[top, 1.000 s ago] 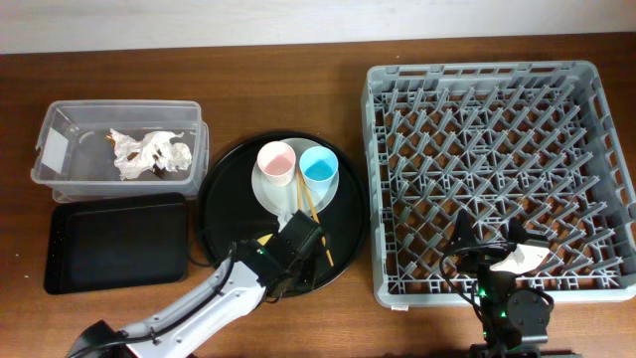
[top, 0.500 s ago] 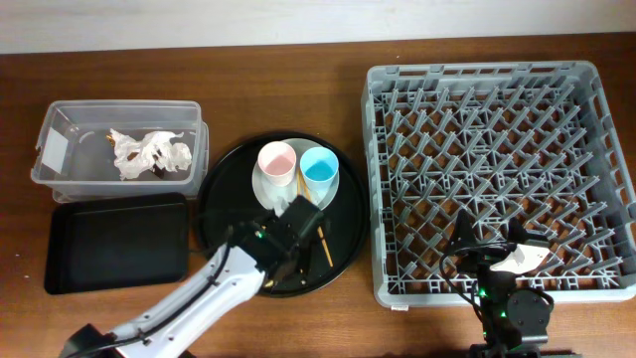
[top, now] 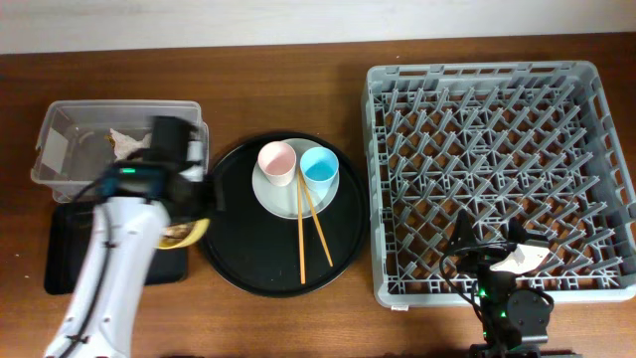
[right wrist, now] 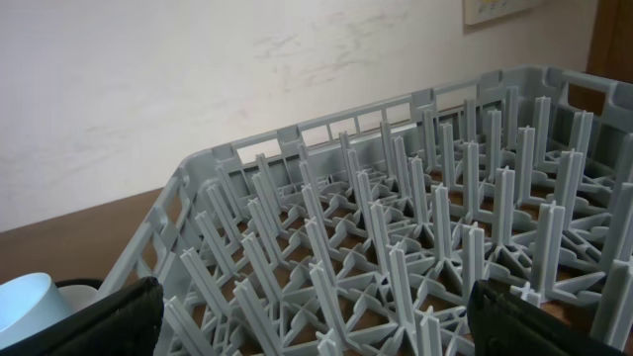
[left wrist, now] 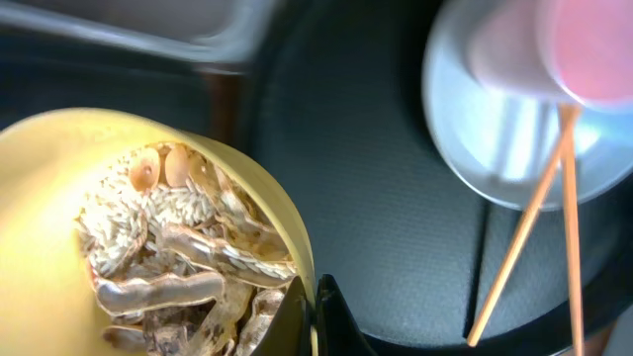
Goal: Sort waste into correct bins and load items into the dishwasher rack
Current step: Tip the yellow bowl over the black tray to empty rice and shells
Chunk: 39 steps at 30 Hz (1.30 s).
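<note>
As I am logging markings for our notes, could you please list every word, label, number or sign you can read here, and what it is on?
No text is readable in any view.
The white label on the clear tub: too small to read, looks blank.
The framed sheet on the wall, right wrist view: cut off at the edge, nothing legible.
The yellow bowl, pink cup, light-blue cup and dishwasher rack: no print visible.

Grey dishwasher rack (right wrist: 394, 265), light-blue cup (right wrist: 28, 300) beside
</note>
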Tool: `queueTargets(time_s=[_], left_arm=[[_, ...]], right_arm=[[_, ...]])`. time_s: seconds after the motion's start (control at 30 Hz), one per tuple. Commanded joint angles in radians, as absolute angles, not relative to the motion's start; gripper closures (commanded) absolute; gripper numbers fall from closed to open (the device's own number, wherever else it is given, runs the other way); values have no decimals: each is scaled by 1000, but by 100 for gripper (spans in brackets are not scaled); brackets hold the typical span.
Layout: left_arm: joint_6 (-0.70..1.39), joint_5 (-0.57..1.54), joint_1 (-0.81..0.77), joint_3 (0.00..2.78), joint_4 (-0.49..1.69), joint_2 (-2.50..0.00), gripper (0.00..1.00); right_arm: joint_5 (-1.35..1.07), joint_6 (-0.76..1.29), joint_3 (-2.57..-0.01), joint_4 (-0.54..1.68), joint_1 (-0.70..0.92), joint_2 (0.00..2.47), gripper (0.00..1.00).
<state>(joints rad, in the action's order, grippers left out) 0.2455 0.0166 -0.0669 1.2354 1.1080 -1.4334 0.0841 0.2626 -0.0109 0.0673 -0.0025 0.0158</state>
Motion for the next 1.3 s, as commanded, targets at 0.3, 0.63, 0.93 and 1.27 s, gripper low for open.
queueTargets(time_s=[0.3, 0.63, 0.93, 1.27], left_arm=[[28, 848, 701, 1063, 884, -1438, 100], [98, 1287, 981, 788, 469, -1445, 100], [126, 1406, 998, 782, 363, -1502, 100], [276, 1417, 998, 782, 235, -1545, 100]], right_arm=[[86, 270, -6, 74, -7, 8, 1], [86, 270, -6, 74, -7, 8, 1], [86, 270, -6, 74, -7, 8, 2], [86, 270, -6, 74, -7, 8, 2]])
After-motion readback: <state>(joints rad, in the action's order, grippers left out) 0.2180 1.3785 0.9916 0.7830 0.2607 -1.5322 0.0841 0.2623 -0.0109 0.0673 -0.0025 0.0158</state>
